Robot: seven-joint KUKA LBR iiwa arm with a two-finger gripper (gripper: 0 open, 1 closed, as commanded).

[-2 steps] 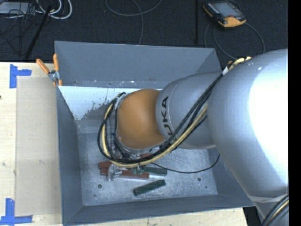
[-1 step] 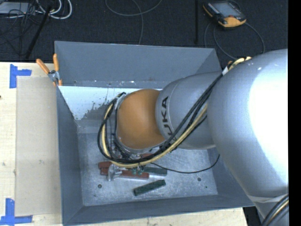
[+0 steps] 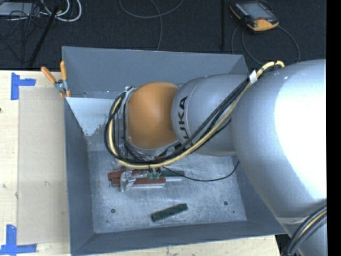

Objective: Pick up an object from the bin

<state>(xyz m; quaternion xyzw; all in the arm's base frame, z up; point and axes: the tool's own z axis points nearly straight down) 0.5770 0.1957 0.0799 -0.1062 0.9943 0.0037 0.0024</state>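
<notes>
Covering bin (image 3: 160, 68) centre, arm (image 3: 213, 111) over reddish piece (image 3: 114, 178), green bar (image 3: 169, 212) near front wall

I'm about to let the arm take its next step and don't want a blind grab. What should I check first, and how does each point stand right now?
1. Hand is low inside the grey metal bin, near its middle: ok.
2. A candidate lies at the hand, a reddish-brown and silver elongated thing on the floor: ok.
3. That thing is actually gripped: cannot tell; the orange wrist cover blocks the view from above.
4. Dark green flat bar lies apart, nearer the bottom wall and clear of the hand: ok.
</notes>
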